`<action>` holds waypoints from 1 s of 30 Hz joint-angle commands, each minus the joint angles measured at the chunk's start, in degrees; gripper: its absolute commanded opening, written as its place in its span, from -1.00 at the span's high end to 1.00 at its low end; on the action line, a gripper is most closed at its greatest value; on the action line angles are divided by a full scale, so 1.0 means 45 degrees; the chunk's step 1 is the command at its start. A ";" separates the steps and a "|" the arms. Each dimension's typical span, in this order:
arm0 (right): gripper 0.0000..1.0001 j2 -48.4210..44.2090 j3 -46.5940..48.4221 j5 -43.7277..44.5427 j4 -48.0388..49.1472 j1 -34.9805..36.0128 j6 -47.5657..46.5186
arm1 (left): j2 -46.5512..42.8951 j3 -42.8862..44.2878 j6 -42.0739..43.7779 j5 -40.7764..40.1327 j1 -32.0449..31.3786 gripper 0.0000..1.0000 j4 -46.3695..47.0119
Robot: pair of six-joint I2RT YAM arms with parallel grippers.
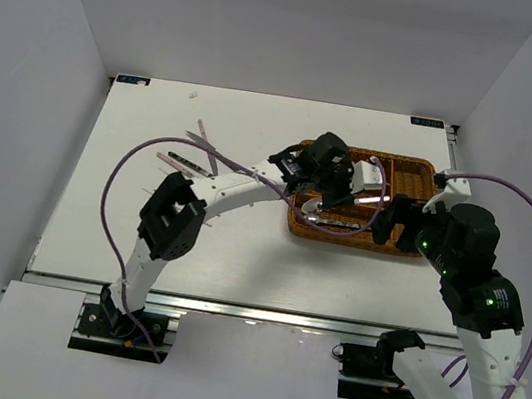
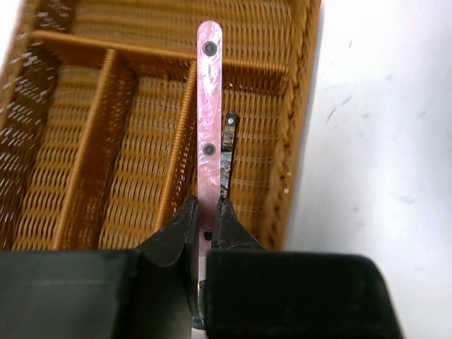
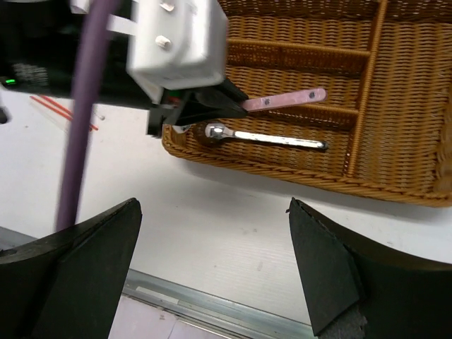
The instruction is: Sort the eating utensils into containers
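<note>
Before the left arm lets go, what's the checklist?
1. Left fingers clamped on the pink-handled utensil: ok.
2. Utensil over the wicker tray: ok.
3. Handle inside one compartment: cannot tell, it runs close to a divider.
4. Its head matches the spoon lying below: cannot tell, head hidden.
5. Right fingers open and above the tray: ok.
6. Everything sorted: not ok, loose utensils lie on the table.
</note>
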 commanded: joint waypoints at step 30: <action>-0.79 0.0284 -0.0436 -0.0337 0.0829 0.0014 -0.0093 | -0.0322 0.1576 -1.3414 -1.3768 0.5264 -0.91 -0.4228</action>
